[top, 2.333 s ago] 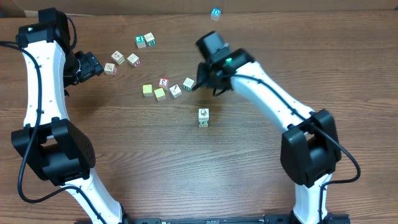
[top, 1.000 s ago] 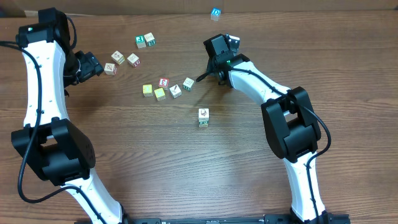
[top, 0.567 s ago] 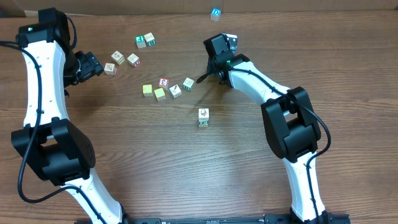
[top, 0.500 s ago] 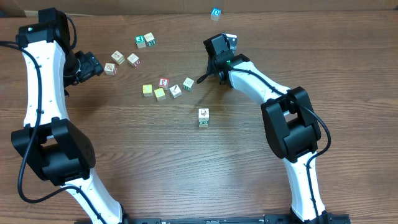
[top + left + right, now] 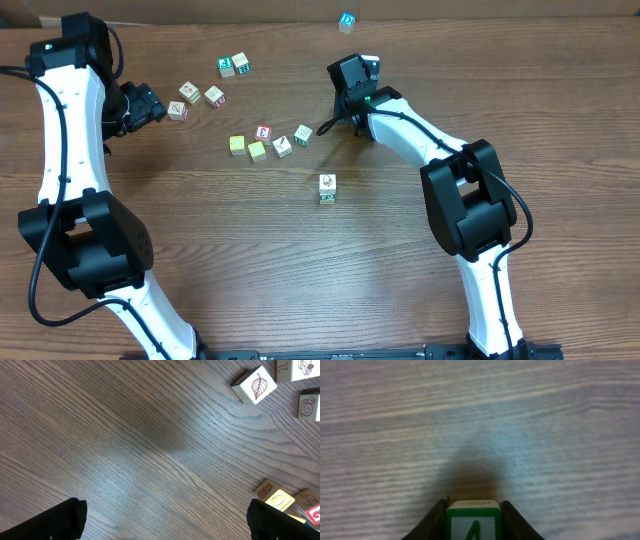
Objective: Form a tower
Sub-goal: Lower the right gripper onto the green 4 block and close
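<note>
Right tool, far forward, around green-edged cube

Your wood-grain worktop carries loose letter cubes. At twelve o'clock in the overhead view, a blue cube sits alone near the far edge. Toward eleven o'clock, a green-faced cube stands just beside a green-edged cube. At eight o'clock from that pair lie three red-printed cubes: one, another, and a third. Near the middle cluster a yellow cube, a paler yellow cube, a red-edged cube, a white cube and a green-trimmed cube.
</note>
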Motion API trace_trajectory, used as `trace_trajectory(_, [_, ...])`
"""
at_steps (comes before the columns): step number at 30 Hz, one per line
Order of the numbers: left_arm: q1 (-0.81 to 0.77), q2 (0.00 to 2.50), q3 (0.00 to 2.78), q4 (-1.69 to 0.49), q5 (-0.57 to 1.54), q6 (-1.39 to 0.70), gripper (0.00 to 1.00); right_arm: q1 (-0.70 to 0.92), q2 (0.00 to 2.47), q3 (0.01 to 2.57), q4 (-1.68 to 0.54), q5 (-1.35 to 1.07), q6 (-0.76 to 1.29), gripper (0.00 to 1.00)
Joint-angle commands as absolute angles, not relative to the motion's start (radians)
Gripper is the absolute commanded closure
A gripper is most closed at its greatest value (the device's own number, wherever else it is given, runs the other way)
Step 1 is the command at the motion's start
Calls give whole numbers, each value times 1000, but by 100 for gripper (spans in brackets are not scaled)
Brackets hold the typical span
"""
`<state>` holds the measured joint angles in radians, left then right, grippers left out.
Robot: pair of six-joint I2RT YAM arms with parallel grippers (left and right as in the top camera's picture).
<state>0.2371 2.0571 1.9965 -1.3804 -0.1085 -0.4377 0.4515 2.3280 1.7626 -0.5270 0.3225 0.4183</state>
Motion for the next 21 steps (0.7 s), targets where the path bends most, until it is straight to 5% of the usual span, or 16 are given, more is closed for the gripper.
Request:
trace_trajectory(1, [235,2042,2009,-1379,-107,-433,0,443,2261,1776,-573,336,414,73])
trace_trajectory(21, [235,2042,2009,-1379,-107,-433,0,443,2149,1776,-1010,46,471,77])
